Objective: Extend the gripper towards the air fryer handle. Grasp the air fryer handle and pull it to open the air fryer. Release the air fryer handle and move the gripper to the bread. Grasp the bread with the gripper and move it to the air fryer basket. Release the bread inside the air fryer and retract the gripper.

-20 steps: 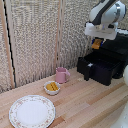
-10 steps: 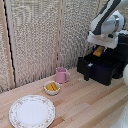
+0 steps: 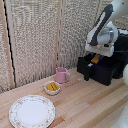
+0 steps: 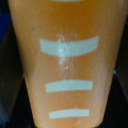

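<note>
On the exterior view's right, air fryer (image 3: pixel 116 62): sat on the counter (image 3: pixel 85 102), its air fryer basket (image 3: pixel 96 70) drawn out, air fryer handle (image 3: pixel 88 71) at the basket's front.
Pincer (image 3: pixel 96 58): hung over the open basket, clamped on the bread (image 3: pixel 95 59).
Bread, wrist view: an orange-brown surface with pale stripes (image 4: pixel 67 65) filled nearly the whole frame.
Pink mug (image 3: pixel 61 75): beside the small white bowl (image 3: pixel 52 87).
Plate (image 3: pixel 32 111): near the counter's front.
</note>
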Robot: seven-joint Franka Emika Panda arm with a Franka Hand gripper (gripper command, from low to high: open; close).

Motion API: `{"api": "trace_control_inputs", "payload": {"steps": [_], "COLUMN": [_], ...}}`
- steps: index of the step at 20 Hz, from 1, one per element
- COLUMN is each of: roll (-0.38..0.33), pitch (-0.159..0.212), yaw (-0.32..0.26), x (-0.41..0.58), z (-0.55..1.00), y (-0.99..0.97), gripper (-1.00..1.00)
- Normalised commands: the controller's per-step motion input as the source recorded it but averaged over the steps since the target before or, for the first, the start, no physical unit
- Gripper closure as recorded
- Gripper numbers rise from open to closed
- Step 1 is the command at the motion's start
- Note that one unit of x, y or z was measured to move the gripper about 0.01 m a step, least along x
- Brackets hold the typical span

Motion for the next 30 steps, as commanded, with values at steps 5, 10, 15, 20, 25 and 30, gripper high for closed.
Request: {"api": "trace_control_inputs", "payload": {"steps": [5,10,15,20,25,30], "roll": [-0.020,-0.149,-0.035,0.000,0.000,0.000], "pitch": [0.071,0.191,0.075,0.059,0.128,0.097], "yaw": [-0.010,-0.045,-0.010,-0.045,-0.030,-0.054], "x": [0.079,0.073,0.104,0.026,0.002,0.071], "z": [-0.23,-0.21,0.16,0.67,0.86,0.91], "y": [-0.07,0.01,-0.01,0.03,0.22,0.21], "gripper": [1.00,-1.00,-1.00,-1.00,-1.00,-1.00]}}
